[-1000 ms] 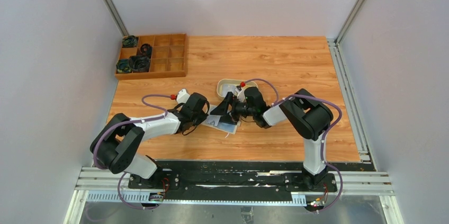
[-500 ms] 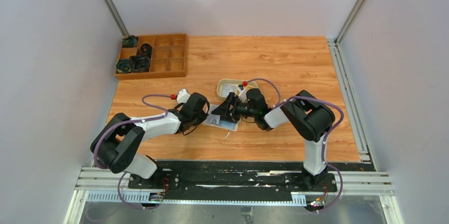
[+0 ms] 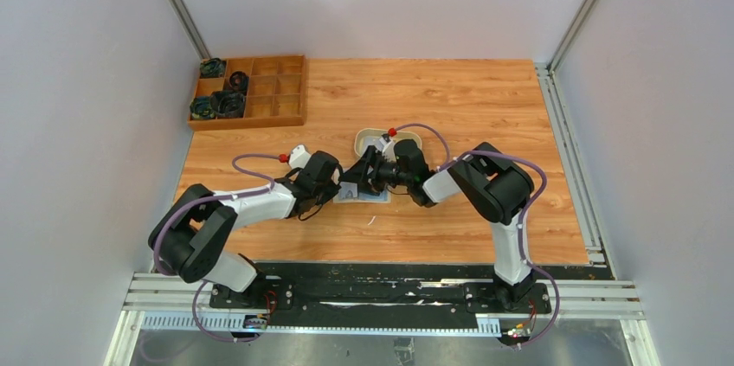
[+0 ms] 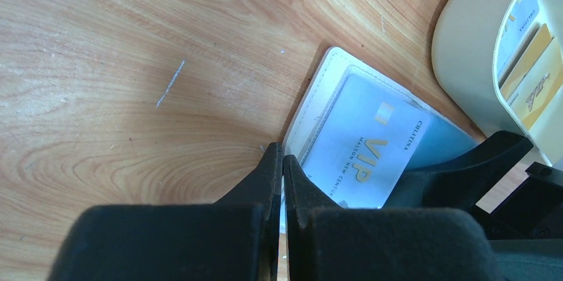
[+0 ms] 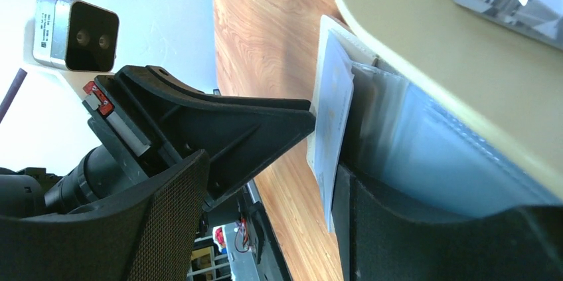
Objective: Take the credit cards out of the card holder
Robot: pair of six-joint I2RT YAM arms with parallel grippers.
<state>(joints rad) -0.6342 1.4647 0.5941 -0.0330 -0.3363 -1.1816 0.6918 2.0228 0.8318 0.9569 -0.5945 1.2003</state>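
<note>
At mid-worktop, beside the tray (image 4: 465, 42), the card holder (image 4: 319, 88) is steadied by the clenched left end effector (image 4: 283, 159); the credit card (image 4: 362, 151), straddled by the released right end effector (image 5: 269, 161), should be pinched squarely before withdrawal.

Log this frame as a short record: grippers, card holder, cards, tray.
left gripper: jaws shut, tips at the card holder edge
right gripper: jaws open beside the VIP card
card holder: open, flat on the table, next to the tray
VIP card: pale blue, in the holder
tray: yellow cards inside
</note>
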